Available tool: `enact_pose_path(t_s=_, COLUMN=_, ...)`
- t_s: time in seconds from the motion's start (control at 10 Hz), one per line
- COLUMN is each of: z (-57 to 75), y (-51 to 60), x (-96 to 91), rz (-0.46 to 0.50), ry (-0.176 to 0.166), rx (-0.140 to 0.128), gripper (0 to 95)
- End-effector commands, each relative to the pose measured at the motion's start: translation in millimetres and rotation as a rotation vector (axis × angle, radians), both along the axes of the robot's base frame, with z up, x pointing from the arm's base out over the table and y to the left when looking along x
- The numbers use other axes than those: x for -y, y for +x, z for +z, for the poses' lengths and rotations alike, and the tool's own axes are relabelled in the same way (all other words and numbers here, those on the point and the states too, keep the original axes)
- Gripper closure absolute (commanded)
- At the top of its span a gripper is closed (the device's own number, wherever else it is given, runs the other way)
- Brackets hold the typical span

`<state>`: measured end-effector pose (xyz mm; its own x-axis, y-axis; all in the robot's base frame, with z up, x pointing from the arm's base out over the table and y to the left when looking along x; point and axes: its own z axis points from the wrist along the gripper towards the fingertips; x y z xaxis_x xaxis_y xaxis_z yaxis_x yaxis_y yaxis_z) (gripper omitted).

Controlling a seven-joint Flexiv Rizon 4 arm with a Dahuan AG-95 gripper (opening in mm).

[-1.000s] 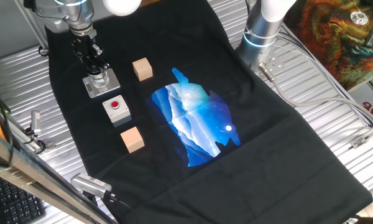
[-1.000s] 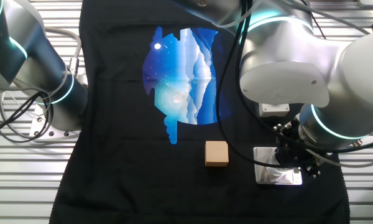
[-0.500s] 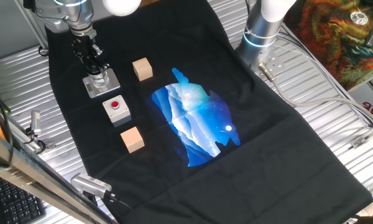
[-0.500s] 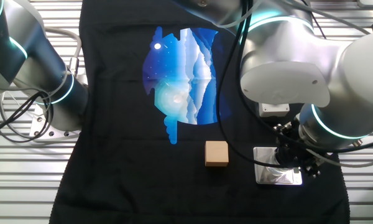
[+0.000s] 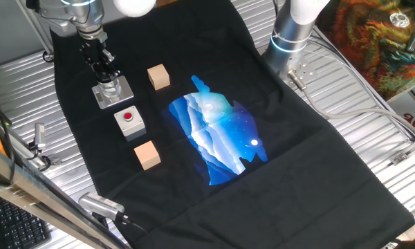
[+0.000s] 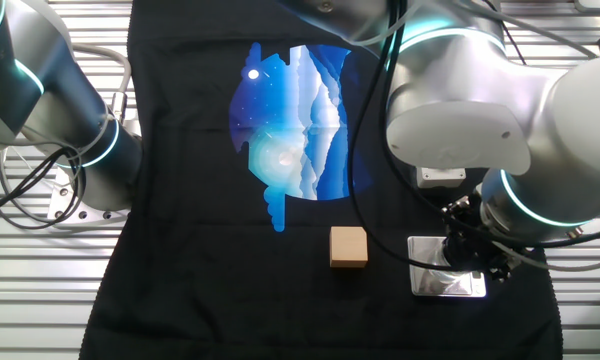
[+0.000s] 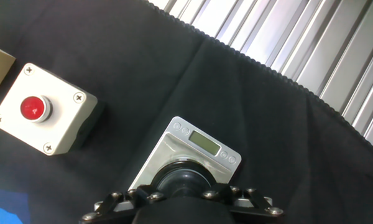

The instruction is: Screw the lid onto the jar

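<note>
The gripper (image 5: 108,77) points straight down over the jar (image 5: 111,88), its fingers closed around the black lid (image 7: 185,178) that sits on top of the jar. From the hand view the lid shows as a dark round cap right at the fingertips, with the linkage of the fingers crossing the bottom edge of the picture. How far the lid is threaded on cannot be told.

Under the lid, the jar stands upright on a grey digital scale, which rests flat on the black cloth (image 5: 297,138). In the other fixed view the scale (image 6: 446,280) shows shiny beneath the gripper (image 6: 472,262).

Just beside the gripper sits a grey box with a red button (image 5: 129,122), apart from the scale; the hand view shows it off to the left (image 7: 43,109). A wooden cube (image 5: 158,77) stands near the gripper on another side, and a second wooden cube (image 5: 146,154) lies beyond the button box. Farther out, a blue printed picture (image 5: 218,138) spreads across the middle of the cloth, well apart from the gripper.
</note>
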<state>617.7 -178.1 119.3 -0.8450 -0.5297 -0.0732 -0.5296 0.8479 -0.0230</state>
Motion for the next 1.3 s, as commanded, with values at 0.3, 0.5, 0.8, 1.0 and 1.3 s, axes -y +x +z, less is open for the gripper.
enact_pose_path(t_s=0.3, z=-0.5, y=-0.2, x=0.0, rz=-0.018, ry=-0.008, rx=0.002, gripper=76.0)
enact_pose_path(t_s=0.5, z=-0.6, y=-0.3, x=0.0, rz=-0.019, ry=-0.003, rx=0.002, gripper=95.0)
enact_pose_path(t_s=0.8, z=-0.6, y=-0.3, x=0.0, rz=-0.02, ry=0.014, rx=0.009, gripper=95.0)
enact_pose_path(t_s=1.0, z=-0.9, y=-0.3, x=0.0, rz=-0.024, ry=0.012, rx=0.01, gripper=95.0)
enact_pose_path(t_s=1.3, z=-0.9, y=-0.3, x=0.0, rz=-0.037, ry=0.012, rx=0.015, gripper=95.0)
